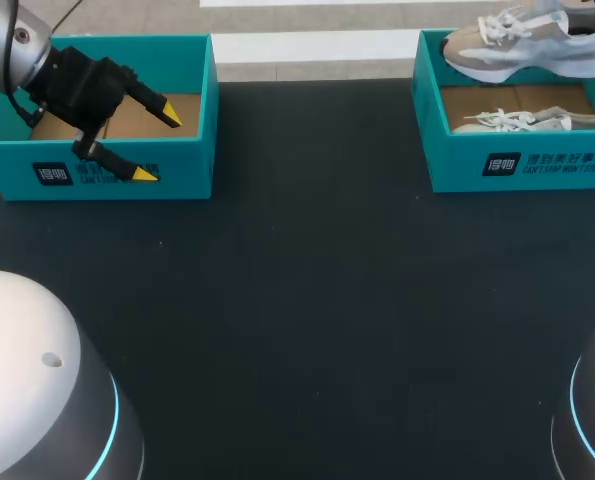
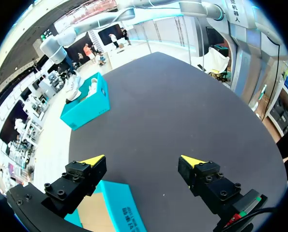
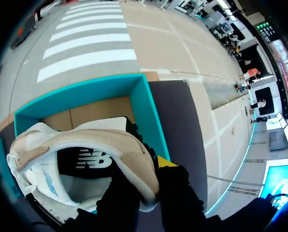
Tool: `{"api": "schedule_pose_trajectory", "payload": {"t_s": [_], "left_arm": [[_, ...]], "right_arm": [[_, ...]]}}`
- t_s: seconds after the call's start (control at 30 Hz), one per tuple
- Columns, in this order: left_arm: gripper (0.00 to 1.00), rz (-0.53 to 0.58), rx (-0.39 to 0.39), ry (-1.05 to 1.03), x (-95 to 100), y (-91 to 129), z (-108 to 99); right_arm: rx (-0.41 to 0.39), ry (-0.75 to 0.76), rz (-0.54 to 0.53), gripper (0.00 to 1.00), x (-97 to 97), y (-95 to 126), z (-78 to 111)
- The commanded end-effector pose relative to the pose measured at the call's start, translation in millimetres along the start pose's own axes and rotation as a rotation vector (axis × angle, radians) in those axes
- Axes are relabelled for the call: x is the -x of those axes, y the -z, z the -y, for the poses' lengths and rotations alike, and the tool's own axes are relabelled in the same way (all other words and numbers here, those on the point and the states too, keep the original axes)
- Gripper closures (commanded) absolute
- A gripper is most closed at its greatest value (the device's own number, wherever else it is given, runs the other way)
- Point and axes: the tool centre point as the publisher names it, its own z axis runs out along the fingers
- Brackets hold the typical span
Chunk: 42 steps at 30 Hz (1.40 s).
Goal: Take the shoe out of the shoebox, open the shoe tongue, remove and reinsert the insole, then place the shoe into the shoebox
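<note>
Two shoeboxes on table. Right shoebox [image 1: 457, 165]: shoe [image 1: 522, 50] raised over its far end, long axis across the table, toe toward the middle. Its heel collar is pinched in right gripper [image 3: 146, 169], jaws narrow. Second shoe [image 1: 522, 120] lies inside. Left gripper [image 1: 157, 147]: jaws wide, empty, over left shoebox [image 1: 182, 170], well apart from the shoe.

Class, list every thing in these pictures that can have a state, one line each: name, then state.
left shoebox, open, no shoe seen inside
right shoebox, open, one shoe in it
held shoe, gripped at its collar, raised over the right shoebox
second shoe, lying in the right shoebox
left gripper, open, holding nothing
right gripper, shut on the held shoe
</note>
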Motion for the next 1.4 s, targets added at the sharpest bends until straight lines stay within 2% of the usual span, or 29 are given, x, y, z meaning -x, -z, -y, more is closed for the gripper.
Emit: {"api": "schedule_pose_trajectory", "payload": {"t_s": [0.03,0.47,0.63,0.97,1.4], "left_arm": [[0.0,0.0,0.004,0.0,-1.0,0,1],[0.0,0.0,0.004,0.0,-1.0,0,1],[0.0,0.0,0.004,0.0,-1.0,0,1],[0.0,0.0,0.004,0.0,-1.0,0,1],[0.0,0.0,0.004,0.0,-1.0,0,1]], "right_arm": [[-0.002,0.001,-0.004,1.0,2.1,0,-2.2],[-0.002,0.001,-0.004,1.0,2.1,0,-2.2],[0.04,0.026,0.034,1.0,1.8,-7,2.2],[0.001,0.042,0.031,1.0,-7.3,-32,10.6],[-0.011,0.012,0.034,1.0,-9.3,-51,-1.3]]}}
